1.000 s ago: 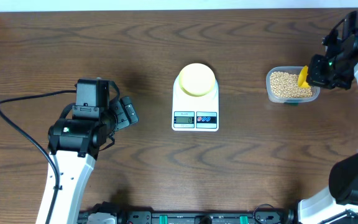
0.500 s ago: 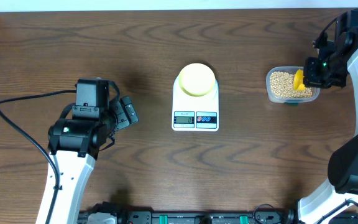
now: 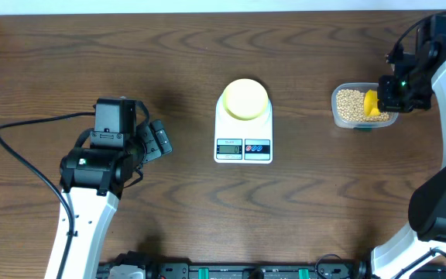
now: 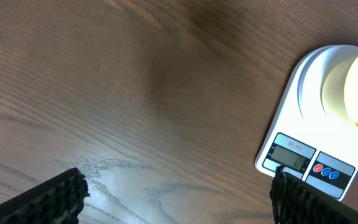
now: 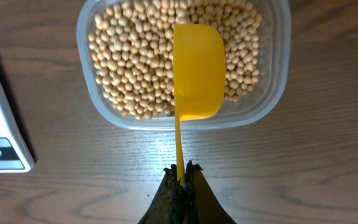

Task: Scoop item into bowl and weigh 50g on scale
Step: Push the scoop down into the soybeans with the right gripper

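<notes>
- The right gripper (image 5: 181, 177) is pressed together on the thin handle of the yellow scoop (image 5: 197, 71). It pinches the handle at its very end, which I judge gives the most reach into the tub while keeping the fingers out of the contents.
- The scoop head sits over the beans (image 5: 135, 62), right of the pile's middle. No beans show on its upturned face. I cannot tell whether it touches the pile or hangs just above it.
- The clear container (image 5: 272, 93) stands at the right of the table (image 3: 130, 46), well apart from the scale (image 3: 243, 132). Beans fill it in a thick layer, wall to wall.
- The bowl (image 3: 244, 98) rests on the far end of the scale's platform, centred, display and buttons left clear on the near edge. It appears empty from overhead. The display is too small to read.
- The left gripper (image 3: 159, 139) is spread wide and holds nothing, parked at the left and aimed toward the scale, clear of the right arm's path.
- My read: first scoop not yet loaded, nothing weighed.
</notes>
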